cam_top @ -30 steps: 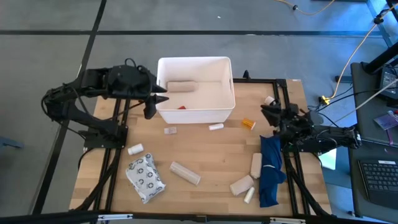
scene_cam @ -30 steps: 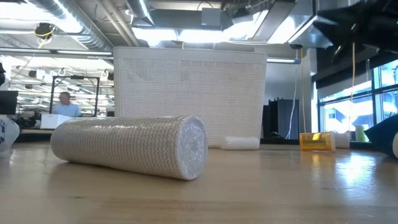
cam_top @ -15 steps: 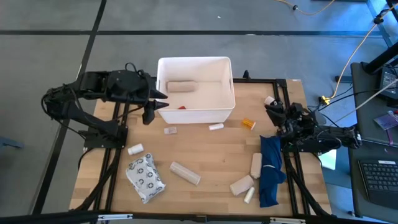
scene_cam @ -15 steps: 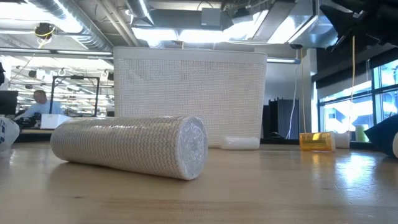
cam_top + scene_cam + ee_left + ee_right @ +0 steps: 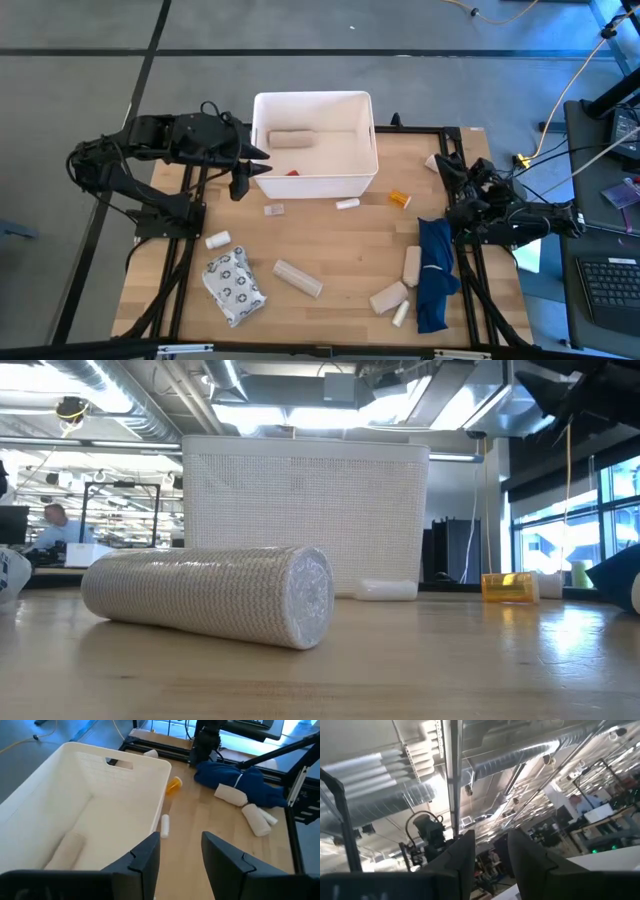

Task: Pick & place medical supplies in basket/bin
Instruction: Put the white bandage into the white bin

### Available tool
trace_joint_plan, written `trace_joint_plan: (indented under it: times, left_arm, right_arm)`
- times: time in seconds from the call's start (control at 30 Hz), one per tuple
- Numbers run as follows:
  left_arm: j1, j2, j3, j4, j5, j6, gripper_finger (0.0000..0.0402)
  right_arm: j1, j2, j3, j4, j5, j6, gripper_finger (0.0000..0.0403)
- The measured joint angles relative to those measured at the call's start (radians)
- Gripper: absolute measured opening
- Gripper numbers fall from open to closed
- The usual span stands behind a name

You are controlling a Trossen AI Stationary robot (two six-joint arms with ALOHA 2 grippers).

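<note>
Wooden table (image 5: 330,250) lies open beyond the bin's (image 5: 316,182) edge; both grippers' fingers parted, empty.

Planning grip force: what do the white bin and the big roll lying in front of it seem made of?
The white bin looks like rigid matte plastic, with a fine grid texture on its wall. The big roll looks like beige woven elastic bandage; its glossy, crinkled end suggests a clear plastic wrap.

Honestly, you won't find any text, label, brand or number you can read here. The crinkly grey packet with dark ring pattern (image 5: 234,285) only shows those rings, no letters.
</note>
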Motion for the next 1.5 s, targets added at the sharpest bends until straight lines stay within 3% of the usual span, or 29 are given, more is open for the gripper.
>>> trace_joint_plan:
  times: [0.17, 0.43, 0.5, 0.57, 0.67, 0.8, 0.9, 1.03, 1.17, 1.33, 1.5]
  left_arm:
    - [0.0, 0.0, 0.0, 0.0, 0.002, -0.014, 0.0136]
    - [0.0, 0.0, 0.0, 0.0, 0.002, 0.014, 0.0136]
    - [0.0, 0.0, 0.0, 0.0, 0.002, 0.015, 0.0136]
    - [0.0, 0.001, 0.0, 0.0, 0.002, 0.015, 0.0136]
    - [0.0, 0.001, 0.0, 0.0, 0.002, 0.015, 0.0136]
    - [0.0, 0.001, 0.0, -0.001, 0.002, 0.016, 0.0136]
    - [0.0, 0.001, 0.0, -0.002, 0.001, 0.038, 0.0136]
    - [0.0, 0.001, 0.0, -0.002, -0.023, 0.076, 0.0136]
    - [0.0, 0.001, 0.0, -0.002, -0.039, 0.087, 0.0136]
    - [0.0, 0.001, 0.0, -0.002, -0.043, 0.087, 0.0136]
    - [0.0, 0.001, 0.0, -0.002, -0.043, 0.086, 0.0136]
  right_arm:
    - [0.0, 0.0, 0.0, -0.008, 0.0, -0.035, 0.0149]
    - [0.0, 0.0, 0.059, -0.084, 0.113, -0.031, 0.0292]
    - [0.0, 0.0, 0.111, -0.158, 0.124, -0.11, 0.0318]
    - [0.0, 0.015, 0.192, -0.283, 0.127, -0.198, 0.0335]
    - [0.0, 0.088, 0.367, -0.575, 0.248, -0.194, 0.0343]
    - [0.0, 0.287, 0.636, -1.058, 0.449, -0.057, 0.0338]
    - [-0.007, 0.465, 0.827, -1.424, 0.535, 0.072, 0.0331]
    - [-0.077, 0.681, 1.03, -1.886, 0.516, 0.309, 0.0325]
    - [-0.185, 0.833, 1.138, -2.191, 0.393, 0.421, 0.0321]
    - [-0.318, 0.937, 1.136, -2.211, 0.217, 0.349, 0.032]
    - [-0.443, 1.036, 1.079, -2.157, 0.133, 0.201, 0.032]
